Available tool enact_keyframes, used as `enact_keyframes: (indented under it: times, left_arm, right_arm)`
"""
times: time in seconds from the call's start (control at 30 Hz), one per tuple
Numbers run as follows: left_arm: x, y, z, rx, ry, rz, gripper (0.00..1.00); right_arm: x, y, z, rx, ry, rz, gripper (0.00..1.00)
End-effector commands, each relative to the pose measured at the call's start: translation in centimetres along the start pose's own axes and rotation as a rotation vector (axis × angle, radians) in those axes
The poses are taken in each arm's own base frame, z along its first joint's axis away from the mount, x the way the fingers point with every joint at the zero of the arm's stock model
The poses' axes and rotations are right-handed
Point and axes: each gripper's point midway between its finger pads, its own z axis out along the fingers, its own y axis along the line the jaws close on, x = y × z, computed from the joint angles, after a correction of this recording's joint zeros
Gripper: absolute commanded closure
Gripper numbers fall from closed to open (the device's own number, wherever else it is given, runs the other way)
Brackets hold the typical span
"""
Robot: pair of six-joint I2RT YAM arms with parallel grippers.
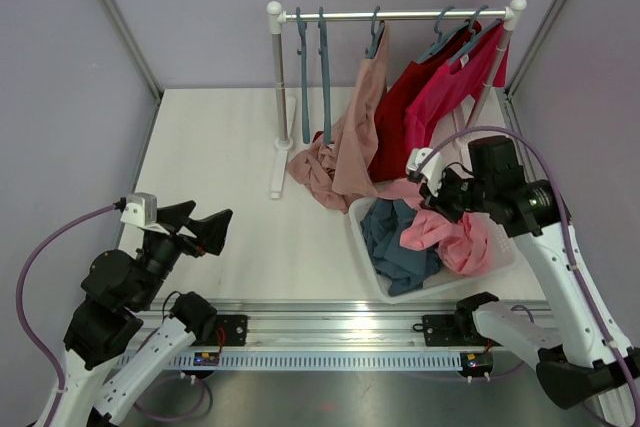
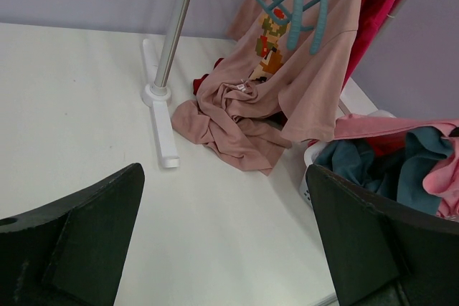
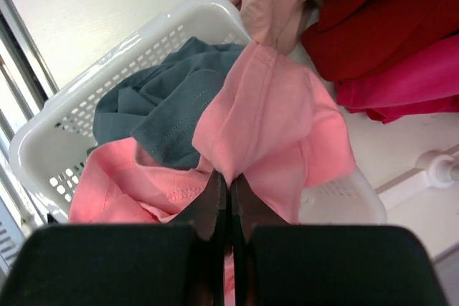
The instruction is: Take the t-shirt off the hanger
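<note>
**Ann:** While the right arm bends in from the table's (image 1: pixel 220 147) right edge, elbow out, wrist tipped down over the basket (image 3: pixel 79 98), look at the right tool (image 3: pixel 229 184): fingers pressed together, clamped on a fold of the pink t-shirt (image 3: pixel 272 127).

**Ben:** And that shirt is off any hanger. It rises to the pinch in a peak, its lower part lying in the basket beside a blue garment (image 3: pixel 165 105).

**Ann:** Over to the left arm: folded low by its base, forearm pointing out across the table.

**Ben:** The left tool (image 1: pixel 200 220) is spread wide, nothing between the fingers, hovering over bare tabletop, well apart from the clothes.

**Ann:** Up on the rail (image 1: pixel 400 15), the tan t-shirt (image 1: pixel 355 137) hangs from a teal hanger (image 2: pixel 308 5), its hem heaped on the table. A red t-shirt (image 1: pixel 400 112) hangs just beside it.
</note>
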Motion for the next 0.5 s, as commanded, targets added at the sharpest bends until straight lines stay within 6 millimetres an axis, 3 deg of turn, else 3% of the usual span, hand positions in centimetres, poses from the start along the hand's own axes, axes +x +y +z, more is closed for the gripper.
enact_keyframes:
  times: [0.0,0.1,0.23,0.47]
  left_arm:
    - [-1.3,-0.5,-0.3,0.022,-0.041,0.003,0.01]
    - [-1.4,-0.5,-0.3,0.022,-0.043,0.008,0.01]
    - [-1.5,-0.5,-0.3,0.022,-0.043,0.011,0.01]
    - [-1.4,-0.6,-0.1,0.026,-0.04,0.007,0.01]
  right_arm:
    - [1.5,0.7,-1.1,-0.004,0.054,-0.087,1.0]
    - [1.5,2.0,-1.9,-0.026,0.033,-0.095,1.0]
    - [-1.5,0.6,-4.6,0.14,-0.108,-0.114,1.0]
    - [-6.9,-4.2,-9.4,0.375,-0.219,-0.058,1.0]
